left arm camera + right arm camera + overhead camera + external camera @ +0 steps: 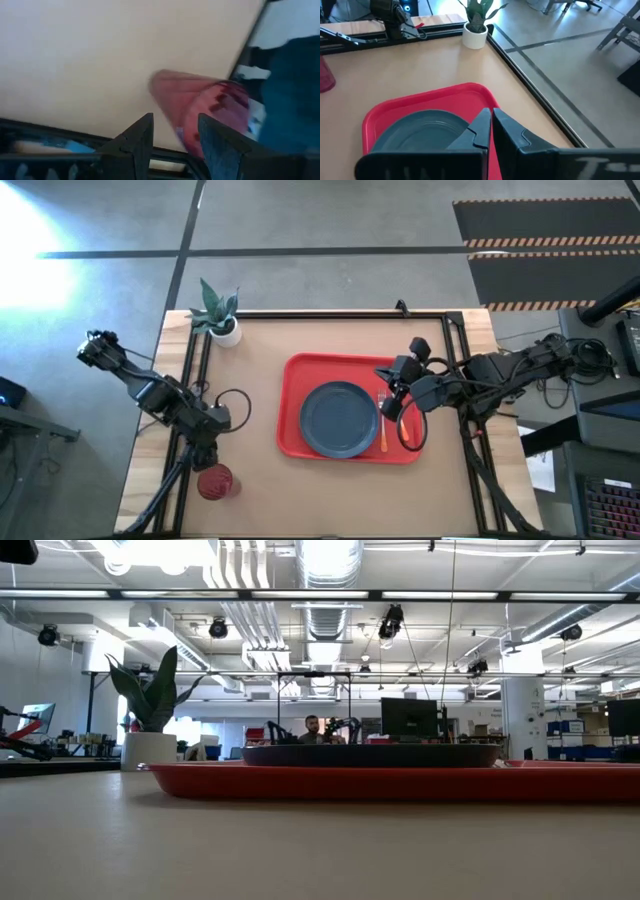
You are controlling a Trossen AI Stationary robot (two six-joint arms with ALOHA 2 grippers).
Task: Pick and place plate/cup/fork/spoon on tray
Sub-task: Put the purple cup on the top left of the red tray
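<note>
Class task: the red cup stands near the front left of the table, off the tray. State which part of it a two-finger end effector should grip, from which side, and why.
Grip the cup across its side wall, just below the rim, coming down steeply from above with the left end effector. It seems to stand upright with its mouth up, so the round wall offers two opposite faces for the fingers. The tray lies to its right, so that side stays free for carrying.

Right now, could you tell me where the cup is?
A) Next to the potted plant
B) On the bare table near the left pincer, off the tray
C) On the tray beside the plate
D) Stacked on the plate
B: the high view shows the cup on the table by the left pincer, apart from the tray that holds the plate.
</note>
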